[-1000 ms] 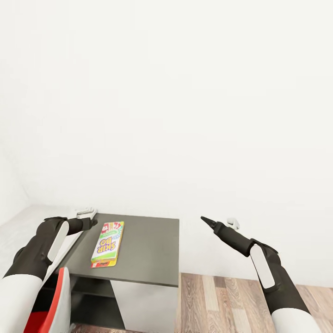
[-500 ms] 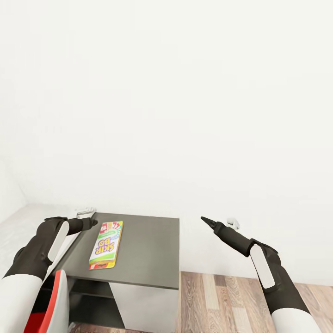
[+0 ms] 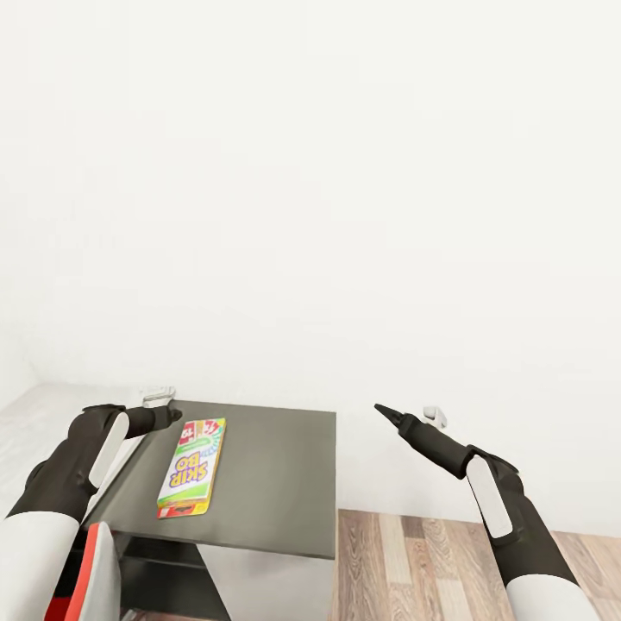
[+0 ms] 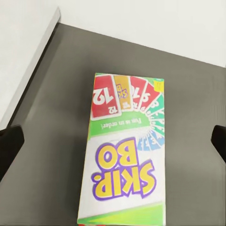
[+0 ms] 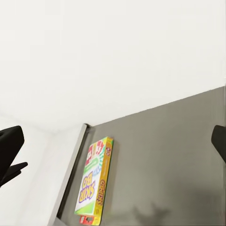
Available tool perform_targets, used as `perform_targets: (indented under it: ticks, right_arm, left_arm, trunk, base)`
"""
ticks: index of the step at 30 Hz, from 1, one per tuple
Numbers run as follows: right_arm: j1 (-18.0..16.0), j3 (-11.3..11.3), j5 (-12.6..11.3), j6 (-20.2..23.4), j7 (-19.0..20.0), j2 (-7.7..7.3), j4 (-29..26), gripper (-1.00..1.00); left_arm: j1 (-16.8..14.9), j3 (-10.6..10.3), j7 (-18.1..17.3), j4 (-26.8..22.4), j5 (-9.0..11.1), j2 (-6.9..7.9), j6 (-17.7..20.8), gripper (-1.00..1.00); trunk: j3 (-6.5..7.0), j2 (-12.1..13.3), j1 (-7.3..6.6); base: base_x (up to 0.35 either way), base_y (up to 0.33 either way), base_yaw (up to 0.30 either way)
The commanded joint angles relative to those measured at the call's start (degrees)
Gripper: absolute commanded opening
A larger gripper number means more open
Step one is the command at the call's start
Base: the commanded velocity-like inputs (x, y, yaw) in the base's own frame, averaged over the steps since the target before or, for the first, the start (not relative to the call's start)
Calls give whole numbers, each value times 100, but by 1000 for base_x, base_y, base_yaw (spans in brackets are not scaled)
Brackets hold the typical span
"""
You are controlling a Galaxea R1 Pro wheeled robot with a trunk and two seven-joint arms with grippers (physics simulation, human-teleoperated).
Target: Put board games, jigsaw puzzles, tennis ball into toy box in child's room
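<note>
Skip-Bo board game lies flat on the dark bench, uncollected. Left pincer wide, empty above it; right pincer wide, empty.

Skip-Bo game boxes: one
Tables: one
Red-and-white chairs: one
Robot arms: two
Grippers: two, left gripper, right gripper

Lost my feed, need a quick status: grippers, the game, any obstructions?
Left gripper open, hanging over the Skip-Bo box. Right gripper empty, off the dark desk top. Box flat, untouched. Nothing on the desk near it.
</note>
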Motion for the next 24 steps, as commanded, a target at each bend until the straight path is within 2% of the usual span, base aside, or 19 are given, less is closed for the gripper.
perform_targets:
  ticks: [1, 15, 24]
  right_arm:
    - [-6, -11, -25, 43, 8, 1, 0, 100]
    - [-6, -9, -26, 40, 1, 1, 5, 100]
    - [-6, -8, -26, 42, 2, 1, 5, 100]
  left_arm:
    - [-5, 6, 1, -5, 16, -1, 28, 100]
    - [-5, 6, 1, -5, 13, -2, 28, 100]
    - [-5, 6, 1, 19, 13, 2, 20, 100]
  trunk:
    - [-23, -14, 4]
    - [-154, -14, 4]
    - [-239, -14, 4]
  base:
    - [80, 0, 0]
    - [16, 0, 0]
    - [166, 48, 0]
